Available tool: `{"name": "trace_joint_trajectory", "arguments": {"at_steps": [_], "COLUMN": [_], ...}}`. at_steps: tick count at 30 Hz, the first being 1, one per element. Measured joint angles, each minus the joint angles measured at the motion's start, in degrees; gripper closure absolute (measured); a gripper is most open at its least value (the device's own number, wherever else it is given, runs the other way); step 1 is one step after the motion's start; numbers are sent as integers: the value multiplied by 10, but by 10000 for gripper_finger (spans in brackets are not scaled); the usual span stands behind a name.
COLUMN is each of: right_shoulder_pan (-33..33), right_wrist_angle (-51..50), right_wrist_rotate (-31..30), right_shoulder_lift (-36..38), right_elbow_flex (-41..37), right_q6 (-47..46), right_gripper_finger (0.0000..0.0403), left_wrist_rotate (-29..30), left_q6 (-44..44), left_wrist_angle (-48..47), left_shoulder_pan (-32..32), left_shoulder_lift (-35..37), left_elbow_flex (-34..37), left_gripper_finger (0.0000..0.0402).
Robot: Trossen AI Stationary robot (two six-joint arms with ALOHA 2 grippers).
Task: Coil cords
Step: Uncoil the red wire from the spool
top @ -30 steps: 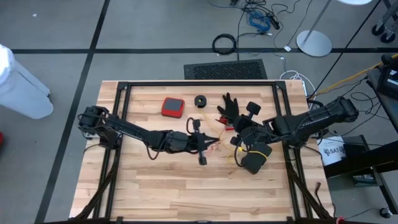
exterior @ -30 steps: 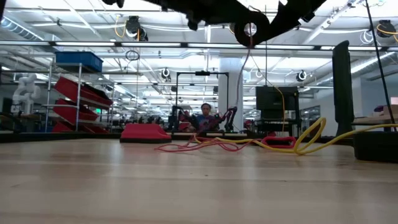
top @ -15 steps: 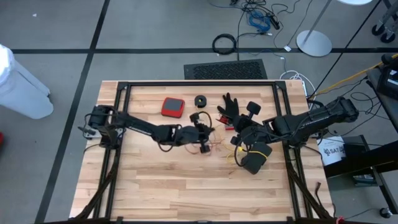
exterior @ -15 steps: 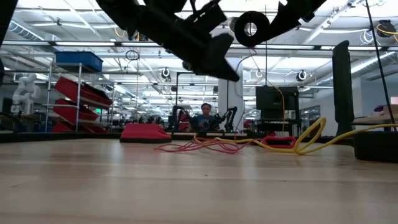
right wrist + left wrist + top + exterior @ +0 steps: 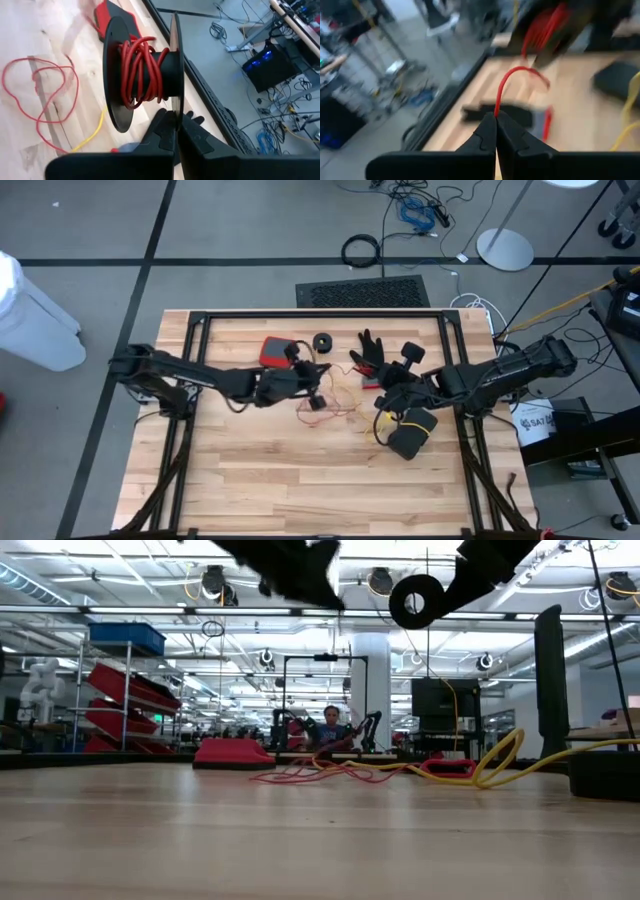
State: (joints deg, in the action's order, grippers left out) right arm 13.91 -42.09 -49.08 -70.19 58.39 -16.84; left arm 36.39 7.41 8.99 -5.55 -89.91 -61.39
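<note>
right wrist view shows we're partway: right gripper clamps the reel with some red cord wound, left gripper pinches the loose rest mid-frame, yellow cord untouched.

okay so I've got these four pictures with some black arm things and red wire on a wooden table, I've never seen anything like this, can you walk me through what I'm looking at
This is a robot with two dark arms working at a wooden table. One picture looks straight down from above, one looks level across the tabletop into the room behind, and two come from small cameras on the arms' wrists.

The left gripper is shut on the red cord, pinching it between its fingers. The right gripper is shut on the rim of a small black reel with red cord already wound on it; from the low camera that reel hangs in the air above the table.

On the table lie loose loops of red cord, a yellow cord, a red block, another black reel and a black glove.
</note>
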Motion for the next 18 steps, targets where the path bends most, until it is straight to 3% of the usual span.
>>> {"name": "trace_joint_trajectory", "arguments": {"at_steps": [4, 11, 18], "right_shoulder_pan": [-11, -35, -42], "right_wrist_angle": [-9, -11, 18], "right_wrist_rotate": [3, 7, -5], "right_shoulder_lift": [0, 0, 0], "right_elbow_flex": [0, 0, 0], "right_q6": [-5, -7, 8], "right_gripper_finger": [403, 403, 403], "left_wrist_rotate": [-17, -149, -132], "left_q6": [30, 65, 37], "left_wrist_angle": [44, 91, 10], "left_shoulder_pan": [-33, -89, -100], "left_shoulder_lift": [20, 5, -42], "left_elbow_flex": [0, -1, -1], "left_gripper_finger": [402, 402, 402]}}
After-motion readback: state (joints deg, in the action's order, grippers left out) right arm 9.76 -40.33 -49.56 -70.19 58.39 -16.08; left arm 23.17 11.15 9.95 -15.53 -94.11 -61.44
